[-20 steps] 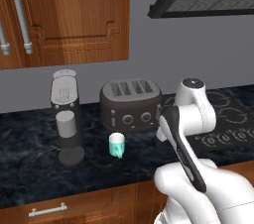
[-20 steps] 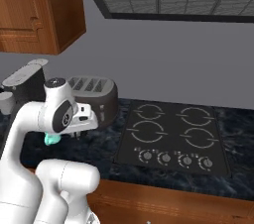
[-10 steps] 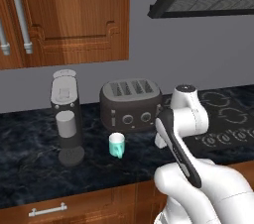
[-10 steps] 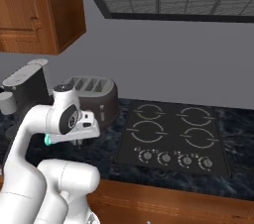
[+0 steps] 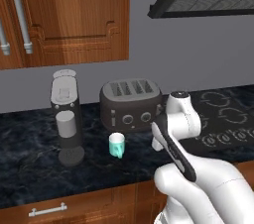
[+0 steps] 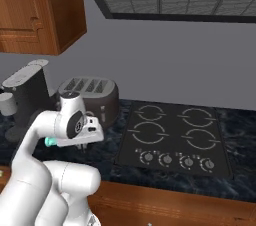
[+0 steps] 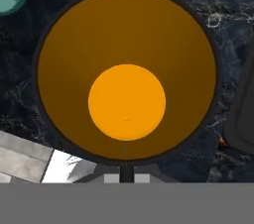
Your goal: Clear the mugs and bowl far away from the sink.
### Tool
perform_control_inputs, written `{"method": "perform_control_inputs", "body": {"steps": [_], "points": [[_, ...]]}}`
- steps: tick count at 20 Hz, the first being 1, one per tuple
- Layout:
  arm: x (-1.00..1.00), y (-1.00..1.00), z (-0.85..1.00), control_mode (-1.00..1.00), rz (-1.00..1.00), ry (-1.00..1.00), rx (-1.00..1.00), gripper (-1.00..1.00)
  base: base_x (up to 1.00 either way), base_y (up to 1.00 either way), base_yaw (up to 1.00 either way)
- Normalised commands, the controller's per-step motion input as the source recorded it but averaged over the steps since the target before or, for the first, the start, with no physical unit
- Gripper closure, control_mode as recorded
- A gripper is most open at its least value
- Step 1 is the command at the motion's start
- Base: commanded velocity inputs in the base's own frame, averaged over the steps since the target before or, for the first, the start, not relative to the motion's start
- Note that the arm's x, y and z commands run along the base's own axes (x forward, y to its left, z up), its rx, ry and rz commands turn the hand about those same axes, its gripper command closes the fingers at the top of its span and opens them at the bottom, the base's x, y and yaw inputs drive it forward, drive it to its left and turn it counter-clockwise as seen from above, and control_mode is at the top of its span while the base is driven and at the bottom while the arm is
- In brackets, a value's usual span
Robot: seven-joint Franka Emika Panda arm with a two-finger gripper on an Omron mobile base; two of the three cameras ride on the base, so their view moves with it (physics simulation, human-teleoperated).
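Looking straight down into the dark mug (image 7: pixel 126 69), orange inside, gripped by its handle by the clenched pincer (image 7: pixel 126 176). Held over the front half of the counter (image 5: pixel 30 178), between the teal mug (image 5: pixel 116 144) and the stove; cannot tell whether already resting on the stone or just above it. Teal mug standing upright near the front edge, in the same spot as a second ago, with the coffee machine (image 5: pixel 67 119) towards the left end and the stove (image 6: pixel 175 137) to the right. Over that second, arm (image 5: pixel 173 143) dropped lower and drew in towards the teal mug. Probably setting the dark mug down beside its partner; release not yet made. No brand, label or legible writing anywhere; toaster dials unmarked, small marks around the stove knobs.
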Motion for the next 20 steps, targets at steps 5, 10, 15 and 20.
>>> {"method": "perform_control_inputs", "body": {"steps": [5, 10, 15, 20], "points": [[0.32, 0.00, -0.35, -1.00, 0.03, 0.06, 0.00, 1.00, 0.00, 0.00, 0.00], [0.33, 0.00, -0.25, -1.00, 0.02, 0.06, 0.00, 1.00, 0.00, 0.00, 0.00], [0.30, 0.00, -0.24, -1.00, 0.02, 0.02, 0.00, 1.00, 0.00, 0.00, 0.00], [0.24, 0.00, -0.26, -1.00, 0.02, 0.02, 0.00, 1.00, 0.00, 0.00, 0.00]]}}
